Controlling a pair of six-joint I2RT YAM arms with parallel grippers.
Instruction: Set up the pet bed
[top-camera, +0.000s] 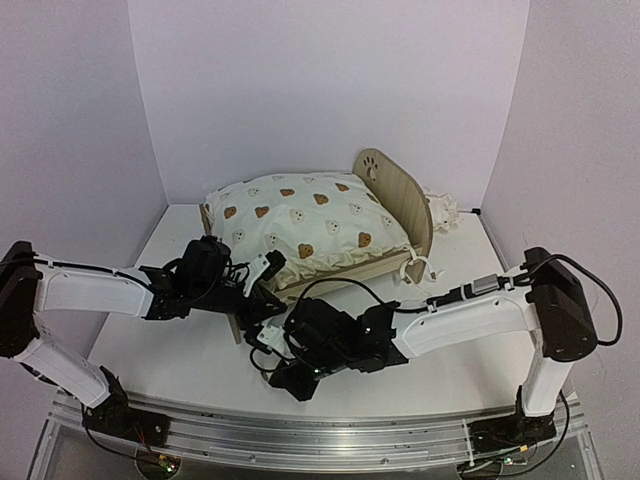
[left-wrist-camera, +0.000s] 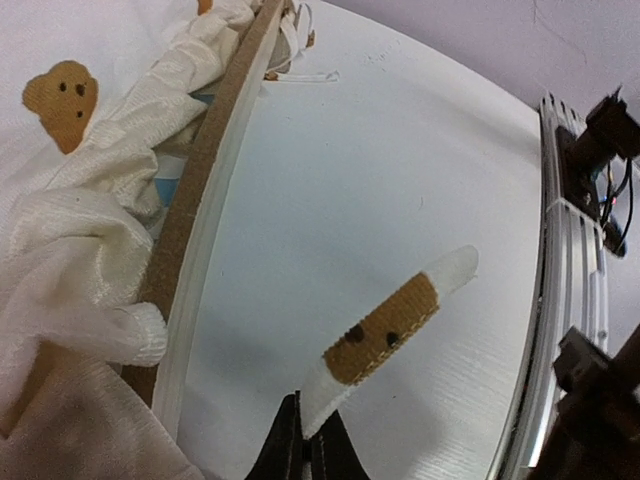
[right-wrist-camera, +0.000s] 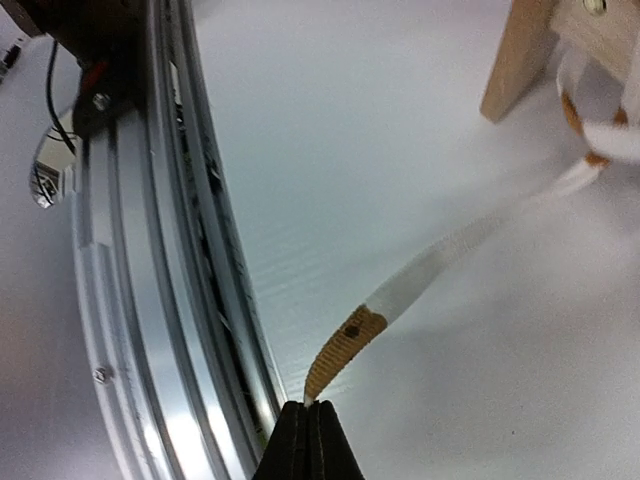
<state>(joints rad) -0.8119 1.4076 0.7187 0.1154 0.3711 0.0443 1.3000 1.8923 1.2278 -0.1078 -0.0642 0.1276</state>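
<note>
The pet bed (top-camera: 395, 195) stands mid-table, a light-wood frame with a paw-print headboard. A cream bear-print cushion (top-camera: 300, 225) lies on it. My left gripper (top-camera: 268, 272) is at the bed's near corner. In the left wrist view the left gripper (left-wrist-camera: 305, 440) is shut on a cream tie strap (left-wrist-camera: 385, 325) with a brown bear patch, its far end free above the table. Beside it run the bed's side rail (left-wrist-camera: 215, 160) and ruffled cushion edge (left-wrist-camera: 60, 200). My right gripper (top-camera: 268, 338) sits just in front; the right gripper (right-wrist-camera: 308, 410) is shut on the tip of another strap (right-wrist-camera: 420, 275) running up to the bed leg (right-wrist-camera: 520, 60).
A cream ruffled fabric piece (top-camera: 440, 208) lies behind the headboard. A white strap loop (top-camera: 418, 268) hangs at the bed's right foot. The aluminium rail (top-camera: 300, 430) runs along the near table edge, close to the right gripper (right-wrist-camera: 170, 250). White walls enclose the table.
</note>
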